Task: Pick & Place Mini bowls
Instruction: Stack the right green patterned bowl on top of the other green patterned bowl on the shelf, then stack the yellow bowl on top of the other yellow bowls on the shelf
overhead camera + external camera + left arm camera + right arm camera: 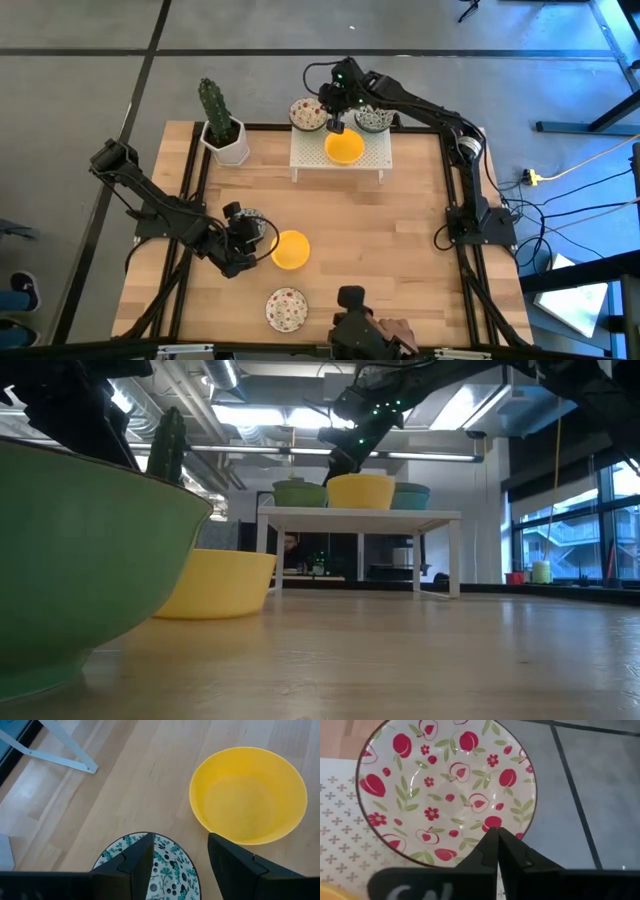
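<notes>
A white perforated stand [375, 160] at the table's far middle carries three mini bowls: a red-speckled one [445, 785], a yellow one [344, 148] and a grey-green one [376, 120]. My right gripper [497, 831] hovers shut just above the red-speckled bowl's rim, between it and the yellow bowl, holding nothing. On the left of the table, my left gripper [180, 837] is open over a green-patterned bowl [167, 865]. One finger stands over the bowl's inside and the other outside its rim. A second yellow bowl [248, 795] sits on the wood just beyond. My left gripper's fingers come down slanting and straddle the green-patterned bowl's rim [192, 870] on the side facing the yellow bowl. The bowl sits flat on the table. Whether either finger touches it, I cannot tell.
A cactus in a white pot [222, 130] stands at the far left, beside the stand. Another red-speckled bowl [286, 308] lies near the front edge, next to a dark camera mount [350, 305]. Bare wood lies across the table's middle and right.
</notes>
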